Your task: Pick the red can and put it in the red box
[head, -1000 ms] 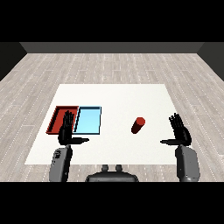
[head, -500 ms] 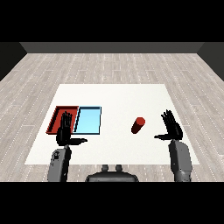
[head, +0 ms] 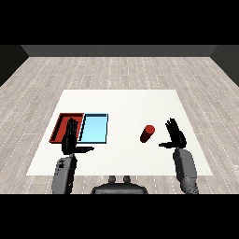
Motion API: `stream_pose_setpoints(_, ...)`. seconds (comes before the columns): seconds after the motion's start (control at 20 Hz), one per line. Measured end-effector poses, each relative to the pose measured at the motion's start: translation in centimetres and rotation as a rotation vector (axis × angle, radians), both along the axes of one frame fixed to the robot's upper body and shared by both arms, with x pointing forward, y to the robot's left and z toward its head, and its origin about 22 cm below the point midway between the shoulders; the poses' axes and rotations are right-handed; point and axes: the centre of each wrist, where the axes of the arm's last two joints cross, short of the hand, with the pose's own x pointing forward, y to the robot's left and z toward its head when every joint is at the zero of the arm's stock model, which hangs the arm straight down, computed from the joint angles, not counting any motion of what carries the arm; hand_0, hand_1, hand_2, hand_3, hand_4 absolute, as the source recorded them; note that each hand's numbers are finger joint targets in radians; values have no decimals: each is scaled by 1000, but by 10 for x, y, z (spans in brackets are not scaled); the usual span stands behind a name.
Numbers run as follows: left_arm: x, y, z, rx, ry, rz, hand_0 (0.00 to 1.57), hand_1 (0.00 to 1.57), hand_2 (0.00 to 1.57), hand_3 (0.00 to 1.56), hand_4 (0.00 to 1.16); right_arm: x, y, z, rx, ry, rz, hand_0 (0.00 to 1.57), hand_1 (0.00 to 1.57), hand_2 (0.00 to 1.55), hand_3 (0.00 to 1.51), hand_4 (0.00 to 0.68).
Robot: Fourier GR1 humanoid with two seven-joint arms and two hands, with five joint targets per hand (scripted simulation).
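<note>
Now, line by line, from the can outward:

Red can (head: 147,133): stands on the white table (head: 126,105), right of middle, untouched, well apart from both trays.

Right hand (head: 176,136): just beside the can on its right, fingers straight and spread, thumb pointing toward the can; it holds nothing and a gap shows between thumb and can.

Step in hand: by my reading, the approach to the pick; nothing is grasped yet.

Next move: the right hand likely needs to close the gap sideways, bring its palm against the can and curl round it, then lift and carry it leftward across the table.

Red tray (head: 61,125): lies at the table's left, touching the light blue tray (head: 94,129) on its right; the can must pass over the blue one to reach it.

Left hand (head: 71,141): fingers straight and open, holding nothing, hanging over the near edge where the two trays meet.

Hidden or unclear: the left hand covers part of the red tray's near right corner; whether the can stands fully upright or leans slightly is hard to tell; the right palm faces away from view.
</note>
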Motion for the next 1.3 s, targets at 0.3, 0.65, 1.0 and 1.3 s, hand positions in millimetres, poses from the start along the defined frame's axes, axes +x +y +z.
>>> stream_pose_setpoints(0.3,-6,2,3,-5,-7,0,0,0,0,0,0,1,22,-6,39,18,2,0,0,0,0,0)
stream_pose_setpoints(0.65,-8,-9,-2,-6,-7,-7,0,0,0,0,0,6,39,-17,76,50,16,0,0,0,0,0)
stream_pose_setpoints(1.0,-4,-5,1,-9,-6,-7,0,0,0,0,0,18,55,-27,104,66,29,0,0,0,0,0)
stream_pose_setpoints(1.3,-4,-1,8,-24,-19,-19,0,0,0,0,0,19,63,-32,96,75,43,0,0,0,0,0)
